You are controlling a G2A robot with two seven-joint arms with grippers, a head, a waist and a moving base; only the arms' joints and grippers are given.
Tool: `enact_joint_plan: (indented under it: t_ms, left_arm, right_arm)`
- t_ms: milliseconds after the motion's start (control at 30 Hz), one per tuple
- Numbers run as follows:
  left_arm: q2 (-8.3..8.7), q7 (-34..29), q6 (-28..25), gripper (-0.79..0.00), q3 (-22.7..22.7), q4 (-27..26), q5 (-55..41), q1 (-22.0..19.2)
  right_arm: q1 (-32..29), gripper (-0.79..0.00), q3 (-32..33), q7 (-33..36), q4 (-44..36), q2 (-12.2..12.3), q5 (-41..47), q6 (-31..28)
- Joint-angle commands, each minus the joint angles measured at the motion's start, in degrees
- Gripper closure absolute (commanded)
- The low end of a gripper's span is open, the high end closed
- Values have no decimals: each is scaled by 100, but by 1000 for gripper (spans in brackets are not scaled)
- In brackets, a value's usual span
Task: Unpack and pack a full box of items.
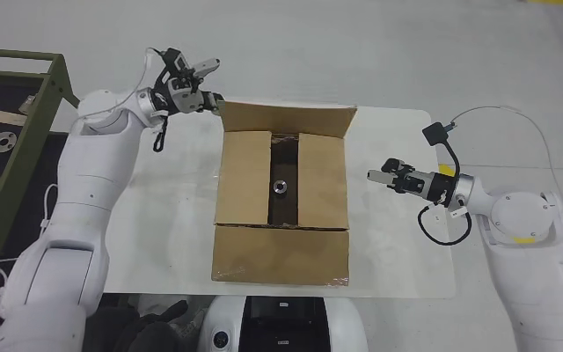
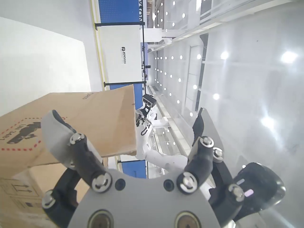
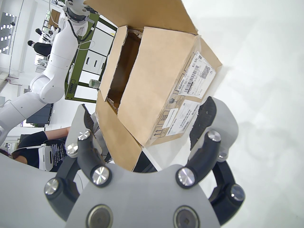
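Note:
A cardboard box (image 1: 281,189) stands in the middle of the white table (image 1: 396,246). Its far flap (image 1: 290,119) stands up and its near flap (image 1: 280,255) lies folded outward. The two side flaps lie nearly flat, leaving a dark gap where a small round metal item (image 1: 280,186) rests inside. My left gripper (image 1: 213,84) hovers open at the box's far left corner, with the raised flap (image 2: 95,119) just past its fingers (image 2: 55,129). My right gripper (image 1: 380,172) hangs open to the right of the box, apart from its labelled side (image 3: 190,91), holding nothing.
A green metal rack (image 1: 35,97) holding parts stands off the table's left side. Bare table surface lies to the left and right of the box. The table's near edge runs just in front of the folded-out flap.

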Motion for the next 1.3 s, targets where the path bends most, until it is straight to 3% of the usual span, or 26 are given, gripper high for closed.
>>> enact_joint_plan:
  t_ms: [0, 467, 933, 1267]
  left_arm:
    - [17, -82, 143, -785, -74, -100, -141, 75]
    - [169, -525, 986, -785, -514, -851, -600, 641]
    - [288, -550, 1211, -785, -557, -1089, -56, 1065]
    - [331, -604, 1077, -785, -503, -1144, 232, 1202]
  right_arm:
    - [0, -785, 0, 0, 0, 0, 0, 0]
    - [0, -785, 0, 0, 0, 0, 0, 0]
    - [0, -785, 0, 0, 0, 0, 0, 0]
    - [0, -785, 0, 0, 0, 0, 0, 0]
